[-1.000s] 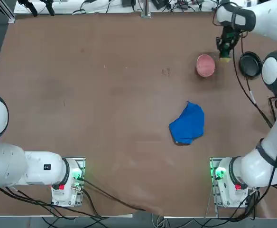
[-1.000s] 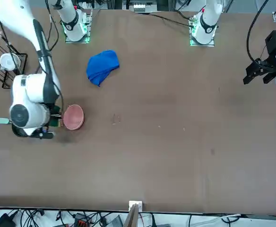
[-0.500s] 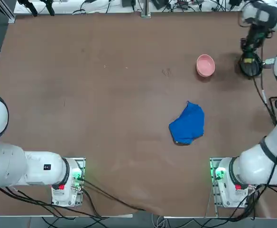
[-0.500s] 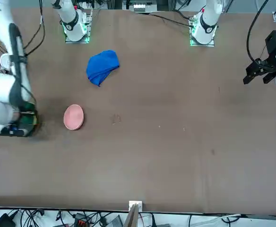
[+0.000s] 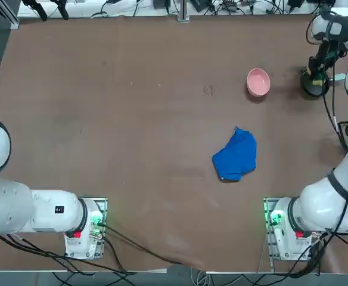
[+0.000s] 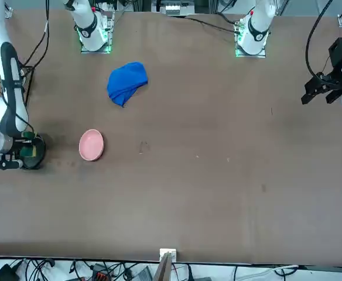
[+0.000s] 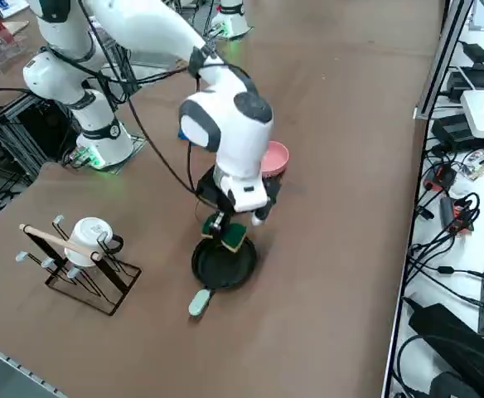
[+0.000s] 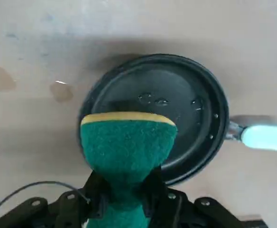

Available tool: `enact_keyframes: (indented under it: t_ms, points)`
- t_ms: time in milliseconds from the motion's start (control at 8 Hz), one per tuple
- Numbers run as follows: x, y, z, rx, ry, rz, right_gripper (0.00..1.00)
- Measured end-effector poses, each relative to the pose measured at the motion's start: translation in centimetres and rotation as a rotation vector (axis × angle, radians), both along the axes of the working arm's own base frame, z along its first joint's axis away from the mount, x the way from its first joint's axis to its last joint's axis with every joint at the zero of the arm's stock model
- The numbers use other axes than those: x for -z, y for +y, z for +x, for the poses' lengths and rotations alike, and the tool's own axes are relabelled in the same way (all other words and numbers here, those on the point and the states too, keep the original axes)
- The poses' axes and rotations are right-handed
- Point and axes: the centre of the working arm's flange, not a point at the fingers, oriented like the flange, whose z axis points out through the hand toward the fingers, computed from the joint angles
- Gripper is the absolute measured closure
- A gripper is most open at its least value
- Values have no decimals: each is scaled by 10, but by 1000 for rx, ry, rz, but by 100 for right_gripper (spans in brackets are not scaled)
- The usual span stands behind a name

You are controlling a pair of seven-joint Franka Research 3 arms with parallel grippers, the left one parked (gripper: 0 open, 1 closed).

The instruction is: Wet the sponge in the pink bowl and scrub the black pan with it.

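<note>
The black pan (image 8: 186, 109) sits near the table's right edge, its pale handle (image 8: 264, 137) sticking out to one side and a few water drops on its floor. My right gripper (image 8: 124, 190) is shut on the sponge (image 8: 126, 147), green face toward the camera with a yellow strip at the tip. The sponge (image 7: 232, 236) hangs over the pan's (image 7: 223, 263) rim on the bowl side; I cannot tell whether it touches. From overhead, my right gripper (image 5: 317, 68) covers part of the pan (image 5: 314, 85). The pink bowl (image 5: 258, 81) stands apart, left of the pan.
A crumpled blue cloth (image 5: 236, 155) lies mid-table, nearer the arm bases. A wire rack holding a white mug (image 7: 80, 257) stands beyond the pan, by the table's right edge. Wet spots (image 8: 60, 90) mark the tabletop beside the pan.
My right arm has carried the sponge from beside the pink bowl rightward over to the black pan. The bowl and cloth have stayed put.
</note>
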Motion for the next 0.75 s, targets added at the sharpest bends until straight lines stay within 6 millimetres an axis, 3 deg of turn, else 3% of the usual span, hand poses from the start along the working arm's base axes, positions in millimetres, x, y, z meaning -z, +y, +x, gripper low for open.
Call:
enact_keyframes:
  t_ms: [375,750]
  points:
    - [27,-31,-10,12,4,5,62]
    - [51,-40,-11,19,-21,9,62]
